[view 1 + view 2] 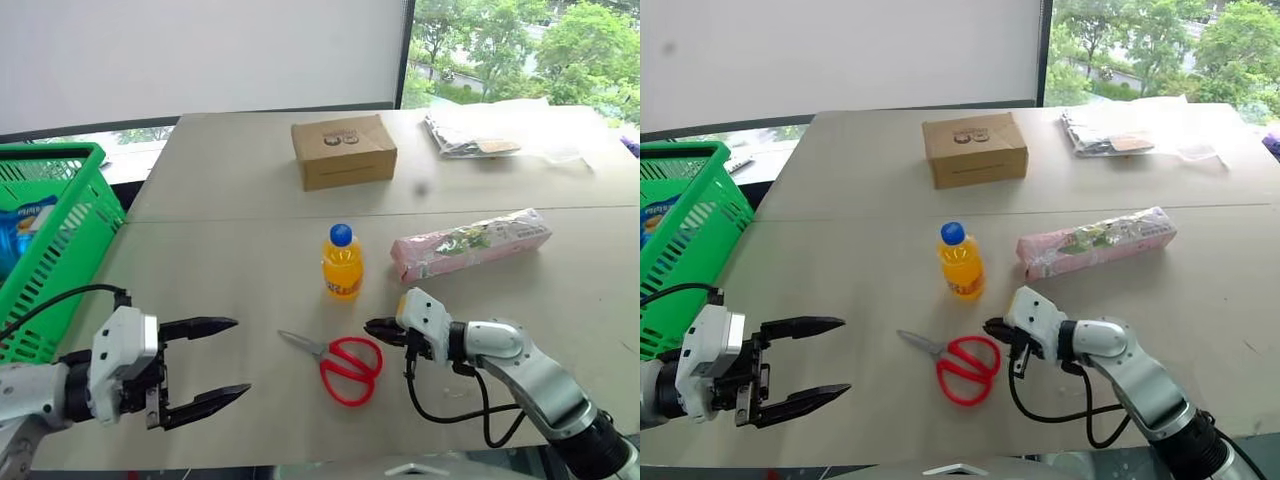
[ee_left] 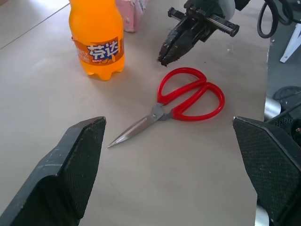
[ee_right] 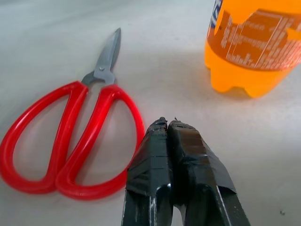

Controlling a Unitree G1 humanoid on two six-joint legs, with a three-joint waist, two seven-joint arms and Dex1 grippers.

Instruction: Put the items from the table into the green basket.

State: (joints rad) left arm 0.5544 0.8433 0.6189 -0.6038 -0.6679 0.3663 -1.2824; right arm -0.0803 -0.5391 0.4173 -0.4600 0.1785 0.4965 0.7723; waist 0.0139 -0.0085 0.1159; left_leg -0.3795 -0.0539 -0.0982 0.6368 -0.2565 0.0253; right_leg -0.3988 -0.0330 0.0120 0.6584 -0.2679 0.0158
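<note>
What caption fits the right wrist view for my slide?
Shut right gripper hovers empty beside the closed red-handled scissors, orange bottle standing nearby on the table.

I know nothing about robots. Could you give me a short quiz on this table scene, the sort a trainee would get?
1. True or false: the scissors lie flat on the table with their blades closed.
2. Which item stands upright between the scissors and the brown box? A) the pink packet B) the orange bottle C) the green basket
3. Fill in: the left tool has its fingers spread ____, while the right tool, close to the red handles, has them pressed ____.

Key
1. True.
2. B.
3. Open; shut, with nothing between them.
</note>
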